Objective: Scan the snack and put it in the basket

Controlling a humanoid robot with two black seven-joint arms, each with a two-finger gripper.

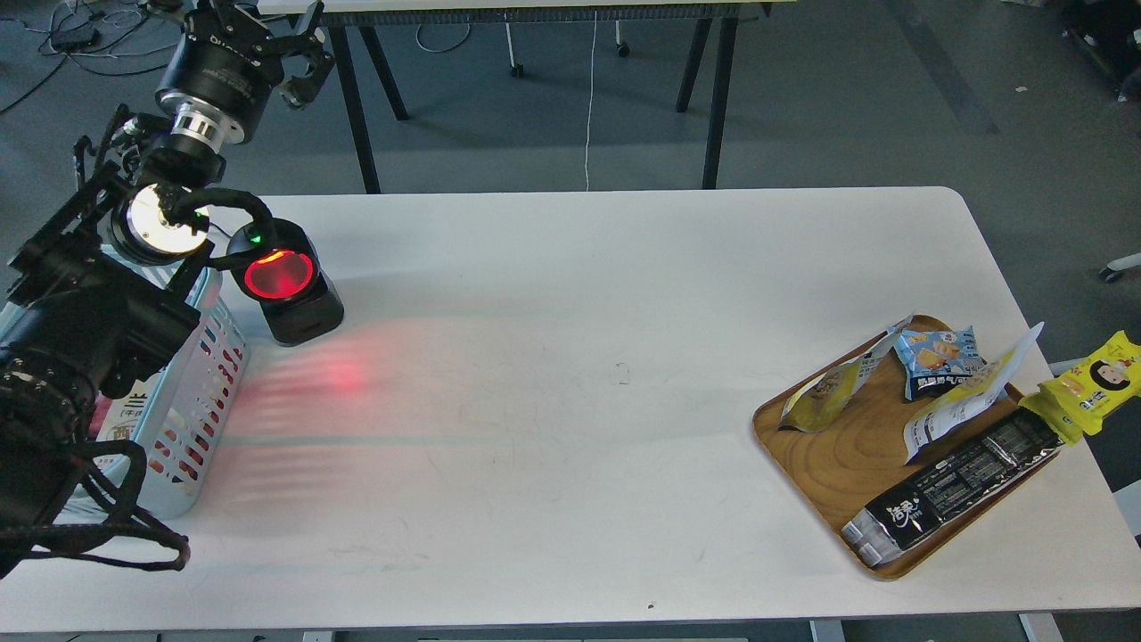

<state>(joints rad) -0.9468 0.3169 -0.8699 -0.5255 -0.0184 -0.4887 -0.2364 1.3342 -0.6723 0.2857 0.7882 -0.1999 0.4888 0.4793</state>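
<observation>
A yellow snack pouch [824, 392] with a round picture of nuts lies at the left of the wooden tray [838, 464]. A second pouch of the same kind [967, 399] lies next to it, white back up. The light blue basket [192, 392] stands at the table's left edge, partly hidden by my left arm. My left gripper [299, 49] is raised beyond the table's far left corner, open and empty, far from the snacks. My right gripper is out of view.
A black scanner [285, 283] with a red glowing window stands beside the basket and throws red light on the table. The tray also holds a small blue packet [936, 357] and a long black packet [954, 486]. A yellow packet [1092, 383] lies at the table's right edge.
</observation>
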